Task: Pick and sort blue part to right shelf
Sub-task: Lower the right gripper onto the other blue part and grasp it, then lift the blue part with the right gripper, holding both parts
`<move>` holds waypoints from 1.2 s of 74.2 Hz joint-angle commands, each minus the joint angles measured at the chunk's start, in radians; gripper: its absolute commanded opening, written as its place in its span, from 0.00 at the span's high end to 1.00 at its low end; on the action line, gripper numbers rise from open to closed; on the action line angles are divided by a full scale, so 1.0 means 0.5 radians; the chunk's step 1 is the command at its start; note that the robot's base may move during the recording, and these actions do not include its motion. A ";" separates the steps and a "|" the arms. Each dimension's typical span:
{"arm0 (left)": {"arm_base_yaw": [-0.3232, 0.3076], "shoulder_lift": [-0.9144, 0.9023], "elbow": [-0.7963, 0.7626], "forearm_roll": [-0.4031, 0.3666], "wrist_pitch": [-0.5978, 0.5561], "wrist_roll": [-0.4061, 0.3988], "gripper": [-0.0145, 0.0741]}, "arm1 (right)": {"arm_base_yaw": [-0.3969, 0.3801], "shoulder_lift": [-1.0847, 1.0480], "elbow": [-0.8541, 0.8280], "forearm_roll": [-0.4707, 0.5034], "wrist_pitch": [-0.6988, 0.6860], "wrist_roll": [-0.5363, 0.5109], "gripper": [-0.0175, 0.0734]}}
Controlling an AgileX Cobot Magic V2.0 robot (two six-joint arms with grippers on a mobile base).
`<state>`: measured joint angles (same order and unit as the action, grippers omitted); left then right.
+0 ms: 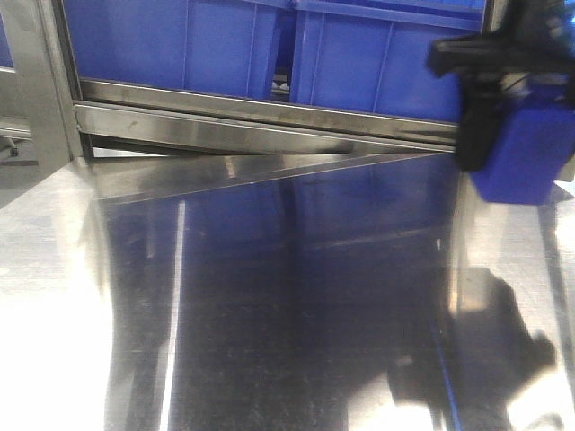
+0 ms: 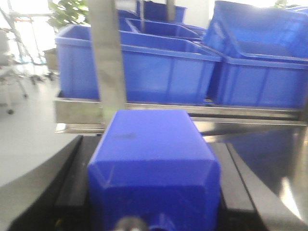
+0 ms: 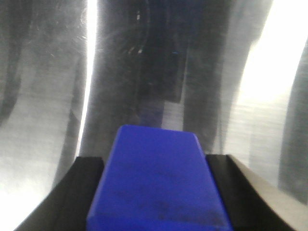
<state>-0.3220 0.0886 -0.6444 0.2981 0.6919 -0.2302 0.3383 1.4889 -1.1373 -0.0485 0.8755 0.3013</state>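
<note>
Observed: right gripper (image 3: pixel 156 192) clamped on blue part (image 3: pixel 156 173), lower centre, above steel table (image 3: pixel 43 120); left gripper (image 2: pixel 154 202) clamped on 2nd blue part (image 2: pixel 154 159), facing blue bins (image 2: pixel 159 72). Judged rigid, light, smooth plastic; hold flat sides squarely.

the steel table (image 1: pixel 269 296) and the blue bins (image 1: pixel 359 54) are being viewed closely from the front. the bins are being faced by the left wrist camera, the table by the downward-looking right one.
</note>
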 commanded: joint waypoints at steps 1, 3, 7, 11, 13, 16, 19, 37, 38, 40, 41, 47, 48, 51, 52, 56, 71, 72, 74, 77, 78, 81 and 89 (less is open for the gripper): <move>-0.015 -0.070 -0.066 0.062 -0.015 -0.025 0.56 | -0.002 -0.234 0.081 -0.098 -0.144 0.001 0.68; -0.015 -0.108 -0.066 0.062 0.034 -0.025 0.56 | -0.002 -0.284 0.122 -0.117 -0.168 0.001 0.68; -0.015 -0.170 -0.066 0.062 0.114 -0.025 0.56 | -0.002 -0.372 0.194 -0.139 -0.202 0.001 0.68; -0.015 -0.225 -0.066 0.062 0.182 -0.021 0.56 | -0.002 -0.462 0.264 -0.157 -0.232 0.001 0.68; -0.015 -0.238 -0.066 0.062 0.204 -0.018 0.56 | -0.002 -0.515 0.304 -0.167 -0.248 -0.001 0.68; -0.015 -0.231 -0.071 0.062 0.262 -0.018 0.56 | -0.002 -0.580 0.351 -0.186 -0.272 -0.001 0.68; -0.015 -0.223 -0.071 0.048 0.309 0.005 0.56 | -0.002 -0.663 0.410 -0.216 -0.295 -0.001 0.68; -0.015 -0.223 -0.071 -0.208 0.355 0.315 0.56 | -0.002 -1.209 0.685 -0.365 -0.392 -0.001 0.68; -0.015 -0.223 -0.068 -0.208 0.351 0.315 0.56 | -0.002 -1.227 0.692 -0.373 -0.395 -0.001 0.68; -0.015 -0.223 -0.068 -0.208 0.338 0.315 0.56 | -0.002 -1.298 0.719 -0.384 -0.405 -0.003 0.68; -0.015 -0.223 -0.064 -0.208 0.332 0.315 0.56 | -0.002 -1.333 0.732 -0.395 -0.409 -0.003 0.68; -0.015 -0.223 -0.060 -0.208 0.280 0.315 0.56 | -0.002 -1.583 0.798 -0.407 -0.416 -0.048 0.68; -0.015 -0.223 -0.060 -0.208 0.271 0.315 0.56 | -0.002 -1.604 0.802 -0.407 -0.416 -0.061 0.68; -0.015 -0.223 -0.060 -0.208 0.254 0.315 0.56 | -0.002 -1.721 0.823 -0.407 -0.416 -0.089 0.68; -0.015 -0.223 -0.060 -0.208 0.251 0.315 0.56 | -0.002 -1.740 0.826 -0.407 -0.414 -0.092 0.68; -0.015 -0.223 -0.052 -0.208 0.246 0.315 0.56 | -0.002 -1.891 0.841 -0.407 -0.395 -0.118 0.68; -0.015 -0.223 -0.047 -0.208 0.255 0.315 0.56 | -0.002 -2.365 0.842 -0.407 -0.306 -0.200 0.68; -0.015 -0.223 -0.047 -0.208 0.255 0.315 0.56 | -0.002 -2.392 0.842 -0.407 -0.300 -0.200 0.68; -0.015 -0.223 -0.047 -0.208 0.255 0.315 0.56 | -0.002 -2.445 0.842 -0.407 -0.285 -0.207 0.68; -0.015 -0.223 -0.047 -0.208 0.255 0.315 0.56 | -0.002 -2.518 0.842 -0.402 -0.267 -0.213 0.68; -0.015 -0.223 -0.047 -0.208 0.255 0.315 0.56 | -0.002 -2.541 0.842 -0.402 -0.262 -0.213 0.68; -0.015 -0.223 -0.047 -0.208 0.255 0.315 0.56 | -0.002 -2.607 0.842 -0.402 -0.248 -0.215 0.68; -0.015 -0.223 -0.047 -0.208 0.255 0.315 0.56 | -0.002 -2.750 0.842 -0.391 -0.234 -0.229 0.68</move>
<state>-0.3220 -0.0067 -0.6450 0.1920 0.9095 -0.0709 0.3398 0.1392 -0.6915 -0.2264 0.8362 0.2020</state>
